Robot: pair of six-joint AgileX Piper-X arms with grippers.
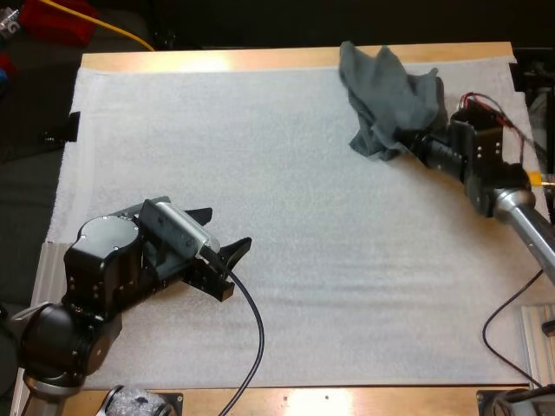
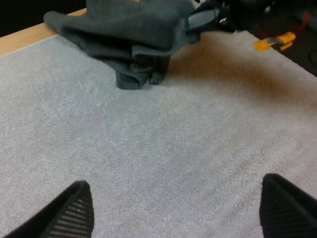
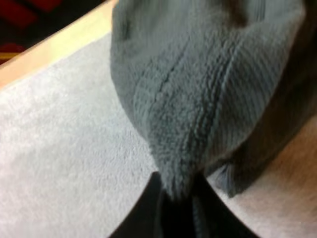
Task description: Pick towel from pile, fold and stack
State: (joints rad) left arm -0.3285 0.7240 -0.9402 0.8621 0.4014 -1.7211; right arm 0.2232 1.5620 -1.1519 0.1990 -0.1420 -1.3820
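In the lower left of the high view, the left claw [image 1: 224,232] hovers high over the white mat [image 1: 303,217]. Its two black fingers stand wide apart with nothing between them, well apart from the towel. The mat covers most of the wooden counter [image 1: 260,59], whose bare strip runs along the top of the frame. In the upper right lies the crumpled dark grey-green towel [image 1: 386,95], bunched at the mat's far edge, with its lower folds touching the mat. At the right edge, the right claw [image 1: 412,146] is clamped on the towel's near corner, the cloth pinched between both fingers.
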